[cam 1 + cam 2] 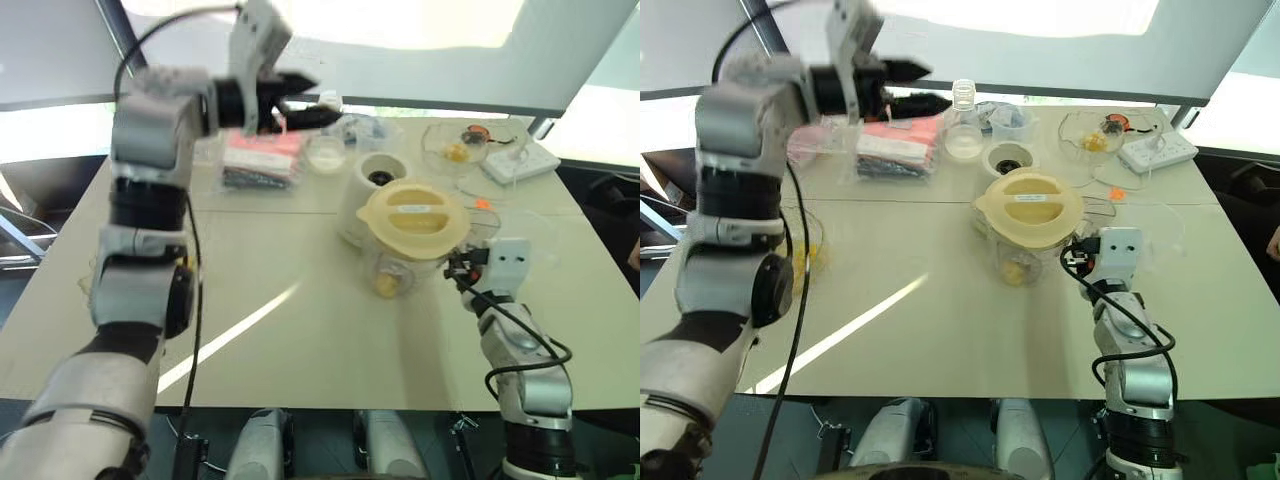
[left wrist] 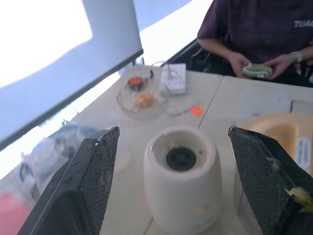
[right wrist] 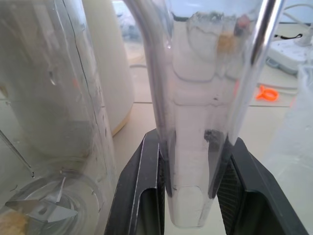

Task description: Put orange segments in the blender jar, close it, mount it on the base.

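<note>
Clear plastic forms the blender jar (image 1: 410,262), which stands near the middle of the pale table (image 1: 300,330), toward its right side. A flat cream lid (image 1: 415,218) sits on the jar's mouth. Through the wall, yellow-orange orange segments (image 1: 386,285) lie at the bottom; in the right wrist view a metal blade (image 3: 41,208) shows there too, with one piece beside it. The right pincer (image 3: 188,196) is closed on the jar's clear handle (image 3: 195,122), one black finger on each side.

Just behind the jar, toward the far edge, stands the white base (image 2: 182,183), its dark round socket facing up and nothing on it. The left pincer (image 1: 305,100) hangs raised over the far left part of the table, fingers spread wide and holding nothing; a scrap of yellow pulp clings to one finger (image 2: 266,181).

Near the far right corner a shallow glass bowl (image 1: 455,145) holds yellow and red scraps, beside a white power strip (image 1: 520,160). A small clear bottle (image 1: 963,125) and a pink packet (image 1: 262,158) sit along the far edge. A person (image 2: 259,34) sits beyond the table, cut off by the picture's edge.
</note>
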Action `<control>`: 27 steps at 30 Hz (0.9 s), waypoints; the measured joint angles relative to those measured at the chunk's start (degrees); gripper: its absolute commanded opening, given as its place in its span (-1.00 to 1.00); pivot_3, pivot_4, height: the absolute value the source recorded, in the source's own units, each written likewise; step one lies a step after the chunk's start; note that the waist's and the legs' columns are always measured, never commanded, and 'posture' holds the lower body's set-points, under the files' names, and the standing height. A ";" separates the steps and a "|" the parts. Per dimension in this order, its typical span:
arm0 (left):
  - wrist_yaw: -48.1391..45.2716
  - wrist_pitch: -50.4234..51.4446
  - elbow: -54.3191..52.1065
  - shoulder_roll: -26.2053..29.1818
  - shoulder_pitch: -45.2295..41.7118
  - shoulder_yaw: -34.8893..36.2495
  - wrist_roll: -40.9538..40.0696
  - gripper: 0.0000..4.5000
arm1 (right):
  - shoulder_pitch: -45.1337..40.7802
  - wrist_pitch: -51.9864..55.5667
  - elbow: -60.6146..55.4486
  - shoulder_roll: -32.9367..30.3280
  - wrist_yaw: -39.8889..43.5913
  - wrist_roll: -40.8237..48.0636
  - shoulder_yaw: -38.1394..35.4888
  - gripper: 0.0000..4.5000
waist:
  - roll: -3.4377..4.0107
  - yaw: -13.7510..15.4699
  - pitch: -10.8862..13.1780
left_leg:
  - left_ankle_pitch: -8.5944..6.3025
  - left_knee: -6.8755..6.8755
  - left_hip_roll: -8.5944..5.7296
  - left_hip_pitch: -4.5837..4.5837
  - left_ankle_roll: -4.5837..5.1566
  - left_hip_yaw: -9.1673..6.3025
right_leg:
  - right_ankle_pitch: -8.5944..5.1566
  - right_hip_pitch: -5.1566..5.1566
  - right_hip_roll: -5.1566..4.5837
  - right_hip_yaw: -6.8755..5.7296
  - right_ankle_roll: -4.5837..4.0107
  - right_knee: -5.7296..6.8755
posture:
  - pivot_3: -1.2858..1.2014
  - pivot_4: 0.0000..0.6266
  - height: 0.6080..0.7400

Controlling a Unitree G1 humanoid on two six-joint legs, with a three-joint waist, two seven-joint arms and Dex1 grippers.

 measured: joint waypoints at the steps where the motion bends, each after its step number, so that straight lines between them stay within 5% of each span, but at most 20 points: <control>1: 0.36 1.49 -3.80 0.81 4.00 0.12 -0.98 0.64 | -0.36 0.96 -1.13 -0.24 0.14 0.93 -0.68 -0.64 | 0.01 -0.07 0.00 | 0.01 0.00 0.01 0.01 -0.01 0.00 | 0.00 -0.01 0.00 0.02 0.00 0.06 | 0.03 -0.52 1.00; 5: 2.46 7.92 -16.78 2.69 17.73 0.37 -5.12 0.64 | -2.87 6.68 -5.77 -2.97 0.47 5.07 -4.44 -0.64 | -0.04 0.18 0.07 | 0.04 0.02 0.03 -0.04 -0.08 -0.04 | 0.00 -0.04 -0.01 0.02 0.00 0.15 | 0.03 -0.52 1.00; 10: 6.03 11.90 -27.81 3.90 24.77 2.13 -10.07 0.64 | -10.20 19.66 -11.70 -10.67 0.65 12.83 -10.58 -0.64 | -0.03 0.40 0.08 | 0.05 0.07 -0.01 0.04 -0.08 -0.10 | -0.01 0.08 -0.08 0.03 -0.04 0.11 | 0.03 -0.52 1.00; 16: 9.87 11.39 -31.44 3.65 30.99 1.92 -13.04 0.64 | -31.17 37.78 -8.70 -24.27 -1.41 19.51 -19.20 -0.64 | 0.03 0.19 0.11 | 0.05 0.04 -0.03 0.14 -0.08 -0.07 | -0.10 0.06 0.04 0.06 -0.24 0.18 | 0.03 -0.52 1.00; 21: 15.47 10.12 -33.57 0.03 30.93 2.96 -15.34 0.64 | -43.83 38.20 3.06 -26.07 -1.52 18.51 -14.86 -0.64 | 0.04 -0.23 0.10 | 0.05 0.01 -0.03 0.18 -0.08 0.05 | -0.07 0.06 0.04 0.12 -0.18 0.15 | 0.03 -0.52 1.00; 27: 19.63 7.84 -36.44 1.80 32.09 3.63 -15.57 0.64 | -49.80 30.00 18.68 -23.15 0.24 14.50 -7.18 -0.64 | 0.05 -0.16 0.10 | 0.05 -0.01 -0.03 0.11 -0.08 0.13 | 0.00 0.05 0.01 0.13 -0.05 0.04 | 0.03 -0.52 1.00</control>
